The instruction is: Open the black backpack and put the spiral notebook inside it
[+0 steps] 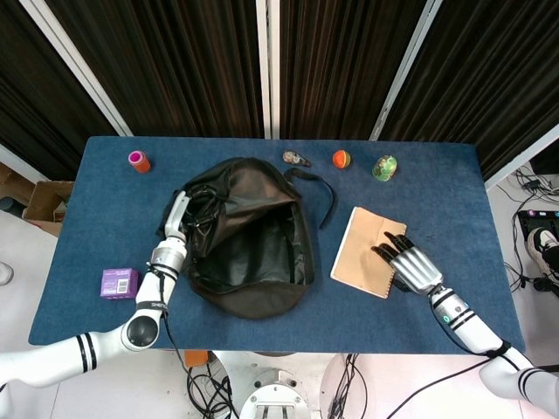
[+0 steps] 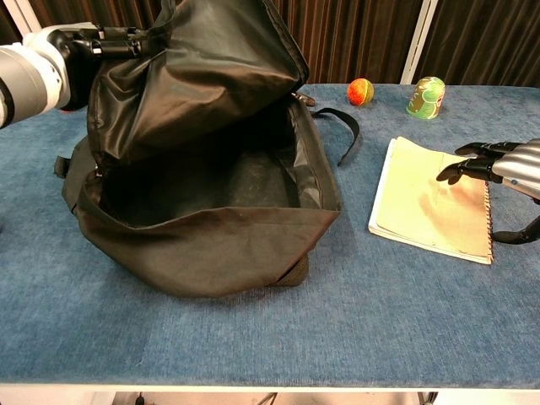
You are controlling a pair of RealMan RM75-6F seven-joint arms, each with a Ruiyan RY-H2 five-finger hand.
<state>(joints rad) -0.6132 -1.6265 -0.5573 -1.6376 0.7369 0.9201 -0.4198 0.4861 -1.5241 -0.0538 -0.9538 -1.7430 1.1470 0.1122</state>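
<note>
Holding up the flap of the open black fabric backpack (image 1: 249,236), left hand (image 1: 179,218) grips it | right hand (image 1: 410,264), fingers spread and holding nothing, hovers over the tan spiral notebook's (image 1: 367,249) right edge | notebook flat beside the bag | orange ball (image 1: 341,159) and green cup (image 1: 383,167) behind.

One black fabric backpack (image 1: 249,236) lies left of centre on one blue felt-covered table (image 1: 437,192). One tan spiral-bound notebook (image 1: 367,249) lies right. Along the far edge: one pink-topped orange cylinder (image 1: 138,161), one small grey object (image 1: 296,159), one orange ball (image 1: 341,159), one green rounded toy (image 1: 383,168). One purple box (image 1: 119,283) sits near left.
</note>
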